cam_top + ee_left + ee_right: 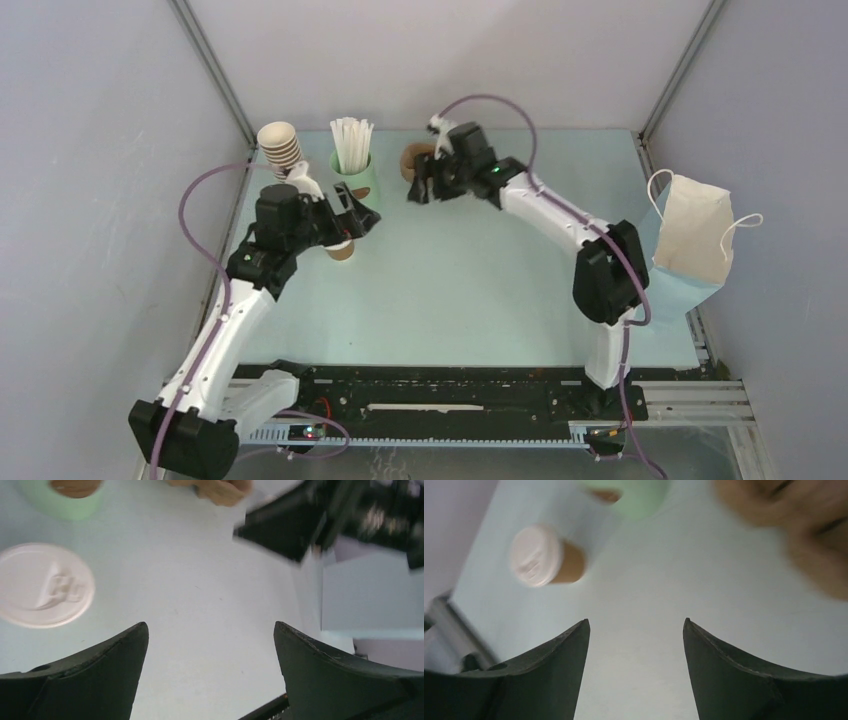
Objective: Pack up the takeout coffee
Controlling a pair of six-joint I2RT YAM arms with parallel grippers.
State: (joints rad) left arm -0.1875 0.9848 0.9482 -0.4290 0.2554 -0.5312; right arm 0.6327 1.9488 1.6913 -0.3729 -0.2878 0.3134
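Coffee [546, 557]: small brown paper cup, round white lid with embossed mark, upright. Left gripper [211, 627] jaws spread wide, holding nothing; right gripper [636, 622] jaws apart, holding nothing.

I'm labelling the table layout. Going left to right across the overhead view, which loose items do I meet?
Stack of brown cups → mint-green cup of straws → brown rounded object → paper bag with handles.

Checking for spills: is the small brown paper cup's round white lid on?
On: the round white lid caps the small brown paper cup.
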